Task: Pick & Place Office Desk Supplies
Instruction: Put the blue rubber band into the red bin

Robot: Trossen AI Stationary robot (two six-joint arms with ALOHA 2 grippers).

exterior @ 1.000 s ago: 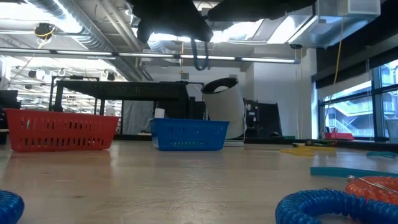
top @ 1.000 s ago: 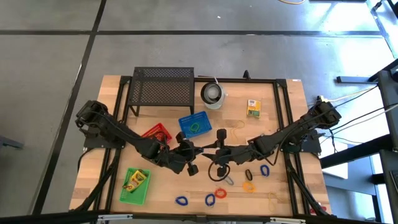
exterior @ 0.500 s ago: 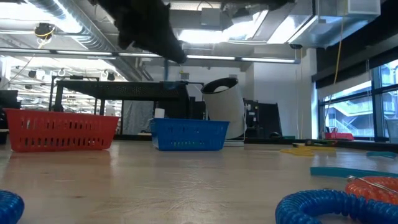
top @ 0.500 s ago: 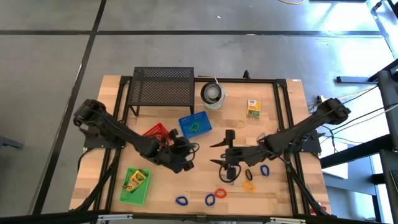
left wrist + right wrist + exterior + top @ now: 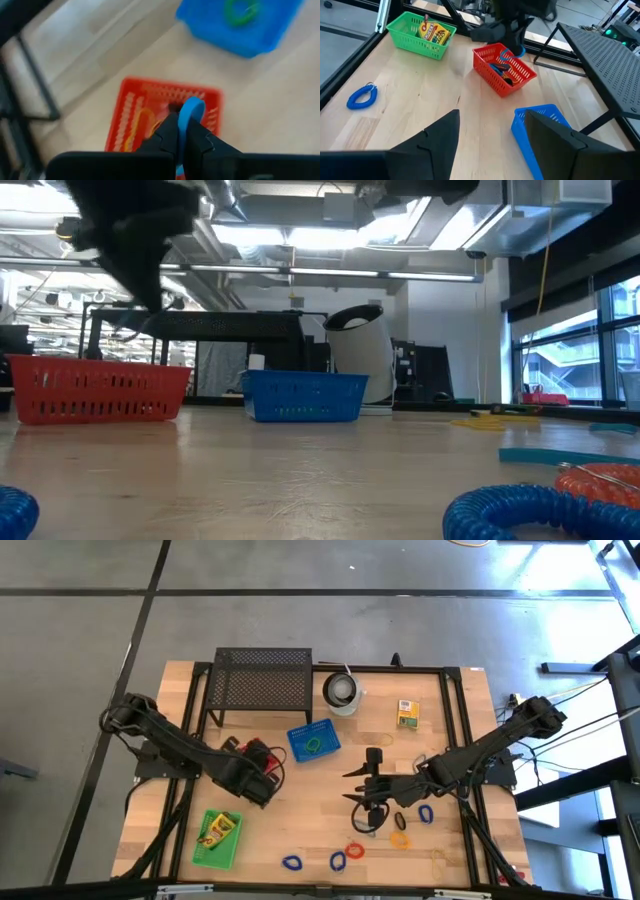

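Left fingers point(image 5: 181, 135) pinched tight on blue loop point(image 5: 190, 111), above red basket point(image 5: 150, 100).

A wooden table point(image 5: 330, 690) carries a black mesh stand point(image 5: 260, 680) at its far edge, with a white round cup point(image 5: 342, 692) just beside it. A blue basket point(image 5: 313, 741) sits near the middle, a red basket point(image 5: 251, 755) nearby to one side, and a green basket point(image 5: 218, 838) near the front edge. The grey floor point(image 5: 80, 630) surrounds the table.
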